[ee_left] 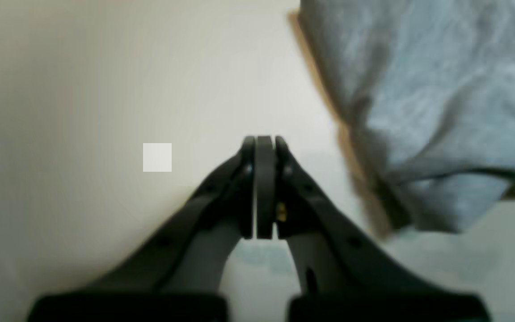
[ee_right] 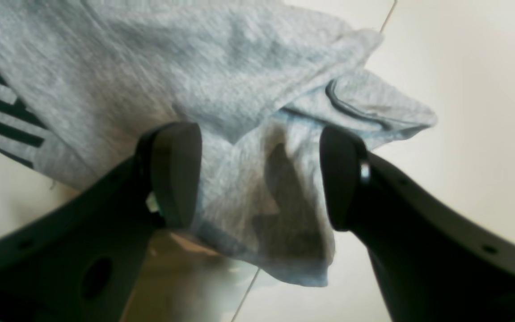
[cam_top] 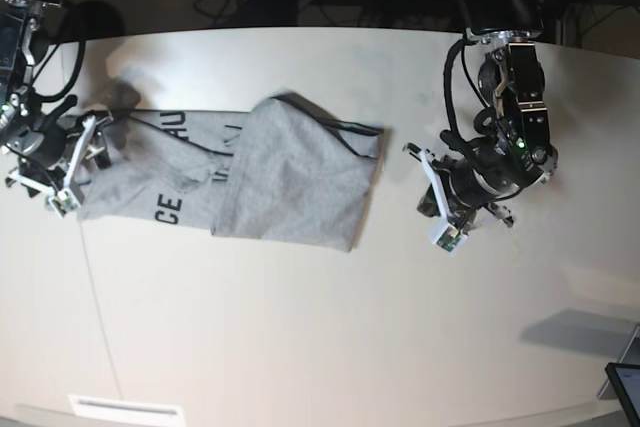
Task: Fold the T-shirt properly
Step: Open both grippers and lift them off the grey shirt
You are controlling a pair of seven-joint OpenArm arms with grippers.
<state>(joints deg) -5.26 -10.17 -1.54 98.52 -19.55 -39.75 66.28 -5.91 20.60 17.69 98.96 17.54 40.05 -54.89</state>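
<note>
The table carries the T-shirt, lying partly folded toward its far left part, black letters showing near the left end. The right gripper sits at the shirt's left edge, jaws wide apart with bunched grey cloth below them. The left gripper rests apart from the shirt's right edge, jaws closed on nothing.
</note>
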